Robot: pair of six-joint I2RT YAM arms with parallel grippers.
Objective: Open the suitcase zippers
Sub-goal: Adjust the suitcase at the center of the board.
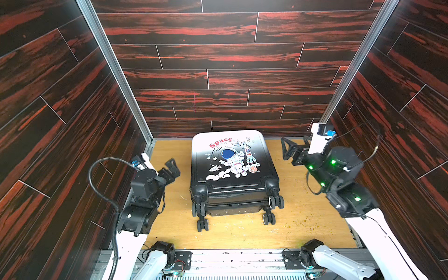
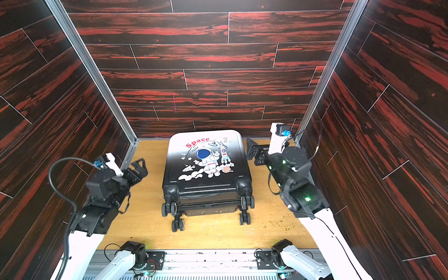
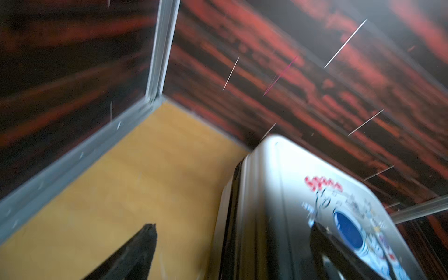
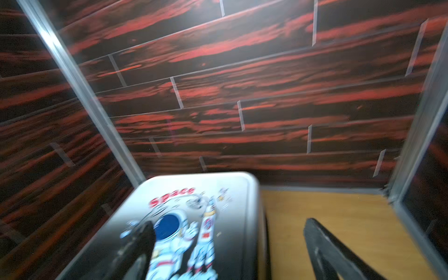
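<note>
1. Position: the suitcase (image 1: 232, 167) lies flat at the middle of the table (image 1: 167, 223), printed lid up, wheels toward the robot base, far end close to the back wall.
2. Left gripper (image 1: 174, 166): jaws apart, empty, just beside the case's left flank, not touching.
3. Right gripper (image 1: 284, 149): jaws apart, empty, near the right flank toward the far end, not touching.
4. Zippers (image 1: 230, 195): the dark seam between the two shells looks closed all round. The wrist views are blurred, so no pull can be made out.
5. Step in hand: approach. Neither arm has engaged the seam.
6. Next move: locate a pull on the seam, lower one gripper to seam height and pinch the pull finely.
7. Then draw the pull along the track and round the corners, with the other arm bracing the shell against sliding.
</note>
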